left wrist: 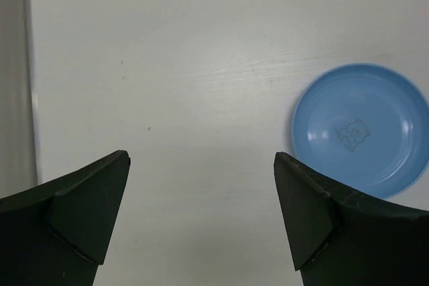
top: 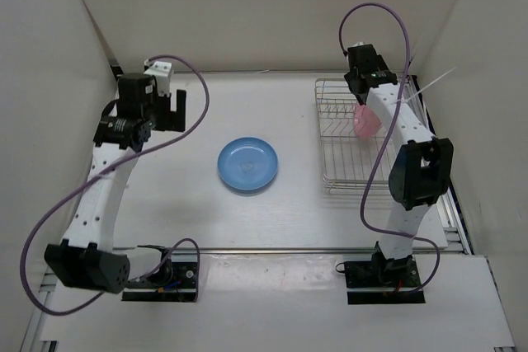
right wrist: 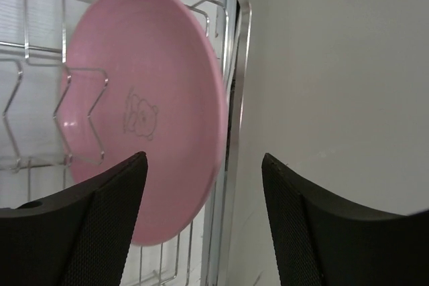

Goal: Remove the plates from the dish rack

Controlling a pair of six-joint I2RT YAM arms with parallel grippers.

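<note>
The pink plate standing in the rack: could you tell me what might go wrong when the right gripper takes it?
1. The open right gripper has the rim of the pink plate and a side wire of the dish rack near its gap, so closing might pinch wire with plate.
2. The plate stands behind a wire prong; a slanted lift could snag it and drag the rack.

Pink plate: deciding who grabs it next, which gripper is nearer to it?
Right. The right gripper is open by the rim of the pink plate in the dish rack; the left gripper is open far across the table, beyond the blue plate.
</note>
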